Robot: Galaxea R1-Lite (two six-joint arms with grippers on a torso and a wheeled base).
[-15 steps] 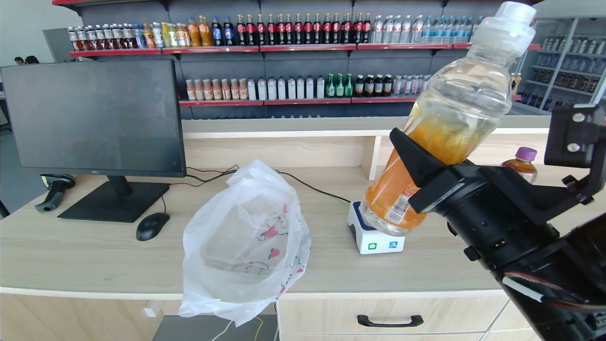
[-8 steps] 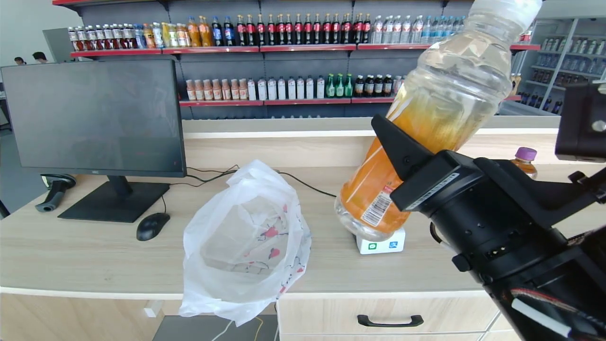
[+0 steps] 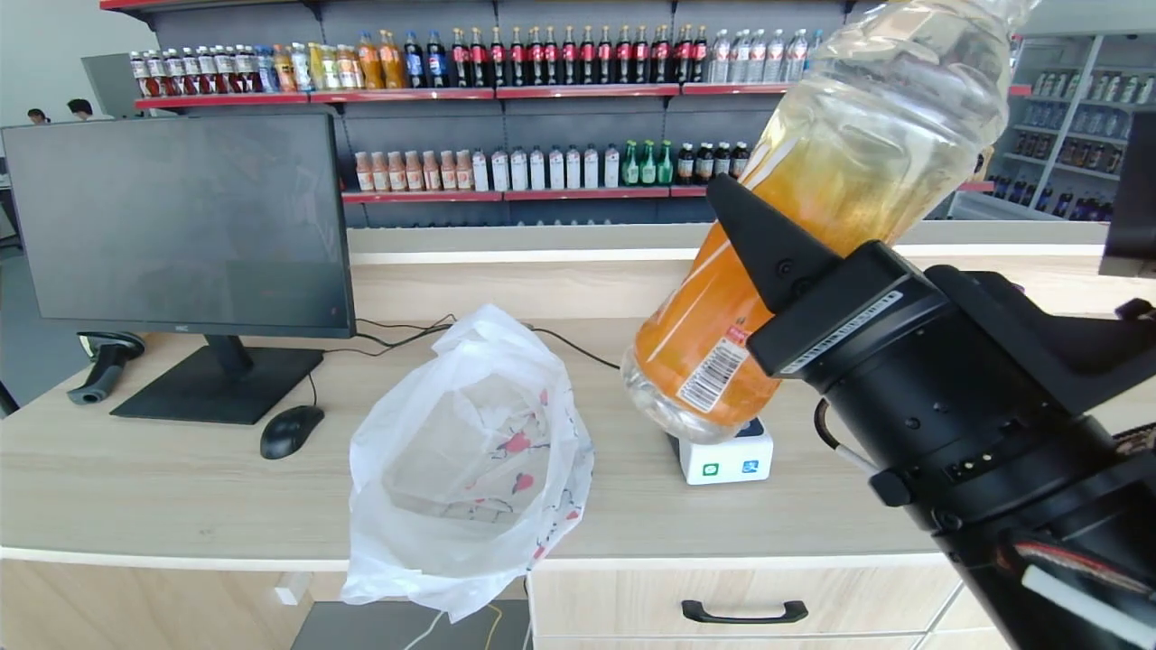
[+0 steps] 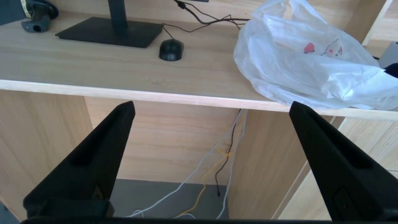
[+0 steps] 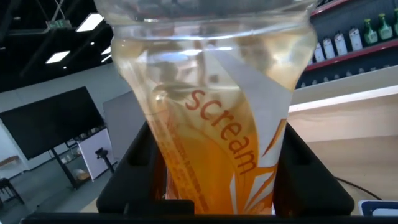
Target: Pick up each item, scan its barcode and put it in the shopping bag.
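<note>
- Since a second ago the bottle (image 3: 849,181) in the right gripper (image 3: 799,257) has moved toward the robot's left and risen. Its base was low over the white scanner box (image 3: 727,456); it now hangs above that box's left part, partly past its left edge.
- The bottle's cap, in frame a second ago, is now cut off by the top edge of the head view.
- The shopping bag (image 3: 470,460), monitor (image 3: 181,217) and mouse (image 3: 291,430) are where they were.
- Right gripper: clamped on the bottle around mid-body. One black finger shows on the bottle's left side in the head view. The right wrist view shows a finger on each side of it.
- Bottle: clear plastic, orange liquid in the lower part, paler above. It is tilted, with the top leaning to the robot's right and the base to its left, clear of the counter (image 3: 181,487).
- The barcode label (image 3: 711,375) sits near the base, on the side turned to the head camera.
- Shopping bag: white with red marks, mouth open and upward, at the counter's front edge, left of the scanner box and apart from it. I cannot tell what, if anything, lies inside.
- Left gripper (image 4: 211,109): fingers spread wide, held in front of the counter, a little higher than its edge. The bag overhangs that edge.
- A handheld scanner (image 3: 104,361) rests left of the monitor stand.
- Shelves of drinks (image 3: 542,81) line the back wall.
</note>
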